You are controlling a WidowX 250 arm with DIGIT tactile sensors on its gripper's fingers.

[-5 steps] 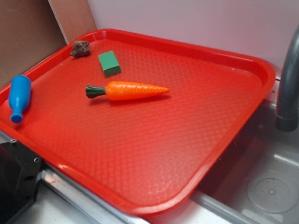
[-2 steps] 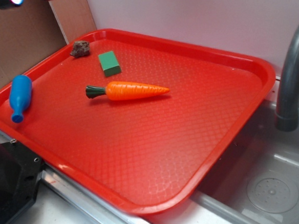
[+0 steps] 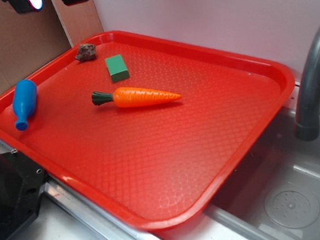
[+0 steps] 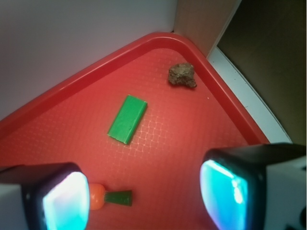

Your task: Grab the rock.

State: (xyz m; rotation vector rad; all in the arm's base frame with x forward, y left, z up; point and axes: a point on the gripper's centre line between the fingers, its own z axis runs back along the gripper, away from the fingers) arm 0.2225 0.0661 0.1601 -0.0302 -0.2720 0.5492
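Observation:
The rock (image 3: 86, 51), a small lumpy brown-grey stone, lies in the far left corner of the red tray (image 3: 217, 149). In the wrist view the rock (image 4: 183, 75) sits near the tray's rounded corner, well ahead of my fingers. My gripper (image 3: 50, 0) hangs high above the tray's left back side, only its fingertips showing at the top edge. It is open, with tray floor and the carrot's green end showing between the pads, well below them, and the gripper (image 4: 148, 196) holds nothing.
A flat green block (image 3: 117, 67) lies just right of the rock. An orange carrot (image 3: 139, 96) rests mid-tray, and a blue bottle (image 3: 24, 102) lies by the left rim. Cardboard (image 3: 17, 36) stands behind. A grey faucet (image 3: 314, 82) and sink (image 3: 286, 199) are at the right.
My gripper's fingertips have come into view at the top left and dropped a little lower. The blue bottle has shifted slightly; rock, block and carrot are unmoved.

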